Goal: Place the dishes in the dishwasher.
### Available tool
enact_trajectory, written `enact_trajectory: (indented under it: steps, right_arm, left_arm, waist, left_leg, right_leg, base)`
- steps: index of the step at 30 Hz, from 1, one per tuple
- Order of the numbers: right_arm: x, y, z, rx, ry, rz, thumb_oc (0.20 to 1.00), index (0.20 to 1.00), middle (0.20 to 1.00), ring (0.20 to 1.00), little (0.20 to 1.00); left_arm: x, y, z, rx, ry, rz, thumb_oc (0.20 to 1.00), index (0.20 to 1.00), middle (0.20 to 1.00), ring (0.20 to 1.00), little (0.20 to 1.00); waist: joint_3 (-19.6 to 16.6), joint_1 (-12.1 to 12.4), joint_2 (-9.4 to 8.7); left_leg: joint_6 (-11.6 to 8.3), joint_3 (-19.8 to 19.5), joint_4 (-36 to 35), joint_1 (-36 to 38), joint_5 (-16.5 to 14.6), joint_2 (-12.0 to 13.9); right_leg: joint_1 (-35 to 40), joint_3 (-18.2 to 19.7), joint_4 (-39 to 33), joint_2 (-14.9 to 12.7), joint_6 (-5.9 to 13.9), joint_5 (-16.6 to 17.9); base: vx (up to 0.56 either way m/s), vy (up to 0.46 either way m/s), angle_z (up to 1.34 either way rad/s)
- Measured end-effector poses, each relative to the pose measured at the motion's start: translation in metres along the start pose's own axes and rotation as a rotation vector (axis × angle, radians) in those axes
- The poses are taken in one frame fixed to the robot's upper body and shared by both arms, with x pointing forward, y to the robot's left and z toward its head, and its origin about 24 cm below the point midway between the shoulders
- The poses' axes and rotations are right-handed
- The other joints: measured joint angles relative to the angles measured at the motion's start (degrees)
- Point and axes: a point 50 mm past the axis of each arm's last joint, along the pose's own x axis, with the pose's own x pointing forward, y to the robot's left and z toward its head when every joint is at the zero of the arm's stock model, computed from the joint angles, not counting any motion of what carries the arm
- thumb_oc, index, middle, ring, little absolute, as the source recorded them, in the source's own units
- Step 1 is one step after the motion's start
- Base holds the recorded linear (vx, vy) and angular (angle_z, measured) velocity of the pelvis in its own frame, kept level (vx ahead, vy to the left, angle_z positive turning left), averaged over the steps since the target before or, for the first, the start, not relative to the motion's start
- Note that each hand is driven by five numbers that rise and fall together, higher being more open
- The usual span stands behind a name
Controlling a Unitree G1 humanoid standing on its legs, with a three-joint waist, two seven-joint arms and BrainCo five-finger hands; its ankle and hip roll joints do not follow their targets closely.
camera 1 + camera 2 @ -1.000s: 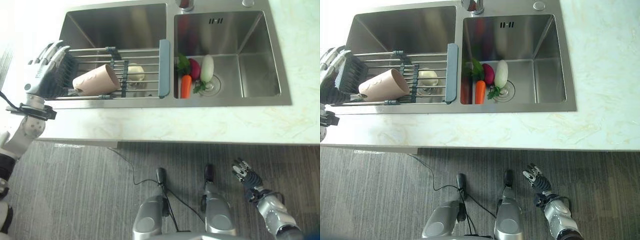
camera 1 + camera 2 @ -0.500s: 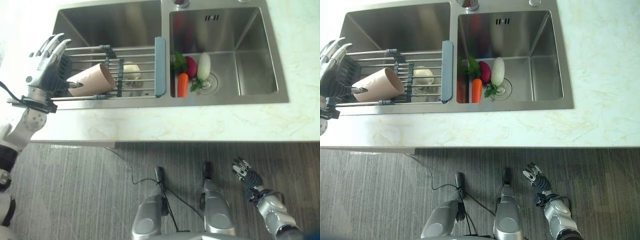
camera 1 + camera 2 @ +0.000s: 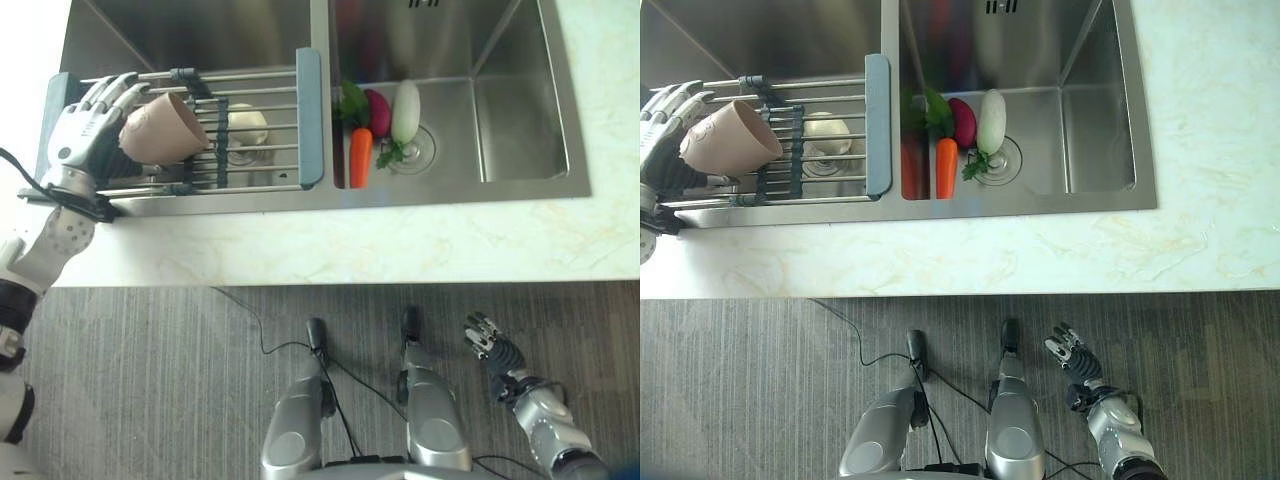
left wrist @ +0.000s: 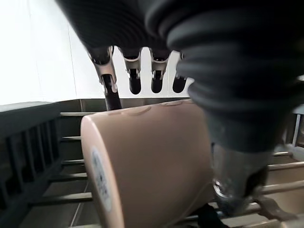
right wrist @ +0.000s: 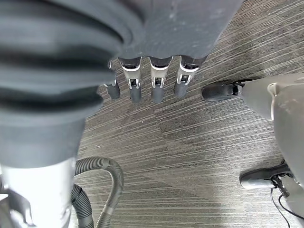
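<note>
A beige cup (image 3: pixel 166 130) lies on its side on the metal rack (image 3: pixel 262 98) that spans the left basin of the sink. My left hand (image 3: pixel 84 130) is at the rack's left end, open at the cup. In the left wrist view its fingers (image 4: pixel 110 84) reach over the top of the cup (image 4: pixel 152 161) and the thumb presses its side. A small white dish (image 3: pixel 245 128) lies under the rack bars. My right hand (image 3: pixel 489 346) hangs low over the floor, with its fingers (image 5: pixel 157 81) relaxed and holding nothing.
A carrot (image 3: pixel 360 158), a red root (image 3: pixel 378 110), a white radish (image 3: pixel 405 108) and greens lie in the right basin by the drain. A pale marble counter (image 3: pixel 400 240) runs in front of the sink. Grey striped floor (image 3: pixel 150 380) lies below its edge.
The cup lay on its side on the rack. My left hand has moved lower at the cup, still open. The camera has shifted, so the sink sits higher in view.
</note>
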Motion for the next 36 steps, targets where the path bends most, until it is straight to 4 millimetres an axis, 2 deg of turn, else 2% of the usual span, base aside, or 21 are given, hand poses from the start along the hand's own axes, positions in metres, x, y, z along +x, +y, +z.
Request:
enact_trajectory:
  steps: [14,16,18,20,25,31,36]
  right_arm:
    - [0.0,0.0,0.001,-0.001,-0.005,0.0,1.0,1.0,1.0,1.0,1.0]
    - [0.001,0.001,0.003,-0.001,-0.015,0.005,1.0,1.0,1.0,1.0,1.0]
    - [0.001,0.002,0.004,-0.003,-0.025,0.008,1.0,1.0,1.0,1.0,1.0]
    - [0.001,0.002,0.004,-0.004,-0.026,0.004,1.0,1.0,1.0,1.0,1.0]
    - [0.001,0.002,0.005,-0.005,-0.029,-0.004,1.0,1.0,1.0,1.0,1.0]
    - [0.002,0.005,0.009,-0.009,-0.045,0.005,1.0,1.0,1.0,1.0,1.0]
    - [0.003,0.006,0.01,-0.015,-0.046,0.002,1.0,1.0,1.0,1.0,1.0]
  left_arm:
    - [-0.006,-0.006,-0.009,-0.096,0.089,-0.049,1.0,1.0,1.0,1.0,1.0]
    - [-0.013,-0.015,-0.014,-0.198,0.168,-0.035,1.0,1.0,1.0,1.0,1.0]
    - [-0.014,-0.017,-0.014,-0.211,0.175,-0.045,1.0,1.0,1.0,1.0,1.0]
    - [-0.013,-0.019,-0.015,-0.307,0.216,-0.044,1.0,1.0,1.0,1.0,1.0]
    - [-0.014,-0.028,-0.021,-0.474,0.295,-0.14,1.0,1.0,1.0,1.0,1.0]
    - [-0.016,-0.031,-0.031,-0.548,0.376,-0.204,1.0,1.0,1.0,1.0,1.0]
    - [-0.014,-0.032,-0.031,-0.559,0.392,-0.232,1.0,1.0,1.0,1.0,1.0]
  waist:
    - [0.4,0.5,0.82]
    - [0.4,0.5,1.5]
    - [0.4,0.6,1.6]
    - [0.4,0.6,1.74]
    - [0.4,0.4,1.76]
    - [0.3,-0.3,1.82]
    - [0.3,-0.5,1.85]
  left_leg:
    - [-0.01,-0.2,0.0,0.0,0.3,0.0]
    - [-0.01,-0.2,0.0,0.1,0.3,-0.1]
    - [-0.02,-0.3,0.0,0.1,0.3,-0.1]
    - [-0.02,-0.3,0.0,0.3,0.3,-0.1]
    - [-0.04,-0.3,0.0,0.9,0.2,-0.1]
    - [-0.03,-0.3,0.0,0.9,0.2,-0.1]
    - [-0.03,-0.3,0.0,0.9,0.2,-0.2]
  right_leg:
    - [0.1,-0.1,0.0,-0.1,-0.01,0.0]
    - [0.3,-0.2,0.0,-0.2,-0.01,0.0]
    - [0.3,-0.2,0.0,-0.2,-0.02,0.0]
    - [0.5,-0.3,0.0,-0.2,-0.02,0.0]
    - [1.1,-0.3,0.0,-0.2,-0.02,0.0]
    - [1.1,-0.2,0.0,-0.4,-0.03,0.0]
    - [1.1,-0.2,0.0,-0.4,-0.06,0.1]
  base:
    - [0.0,0.0,0.0]
    - [0.0,0.0,0.0]
    - [0.0,0.0,0.0]
    - [0.0,0.0,0.0]
    - [0.0,0.0,0.0]
    - [0.0,0.005,0.0]
    - [0.0,0.0,0.0]
